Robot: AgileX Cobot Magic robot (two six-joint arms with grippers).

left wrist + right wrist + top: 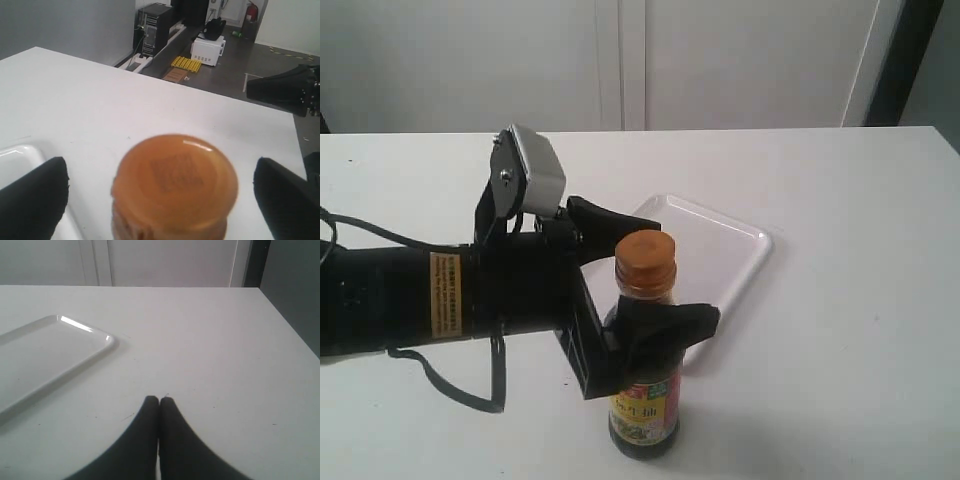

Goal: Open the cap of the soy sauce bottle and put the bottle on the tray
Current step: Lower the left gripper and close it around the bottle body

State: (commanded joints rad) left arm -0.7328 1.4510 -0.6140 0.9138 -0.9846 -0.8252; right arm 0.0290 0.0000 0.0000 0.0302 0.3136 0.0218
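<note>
The soy sauce bottle (645, 405) stands upright on the white table, just in front of the white tray (725, 250). Its orange cap (645, 258) is down on the neck, and the left wrist view sees the cap (175, 182) from above. My left gripper (665, 278) is open and straddles the bottle at shoulder height. One finger (35, 200) is on the tray side and the other finger (285, 200) on the opposite side, both apart from the cap. My right gripper (159, 402) is shut and empty over bare table, with the tray (45, 355) off to one side.
The left arm and its grey camera housing (535, 170) lie across the table's left half. In the left wrist view a black arm part (282, 90) shows past the table's edge, with floor and equipment beyond. White cabinets stand behind the table.
</note>
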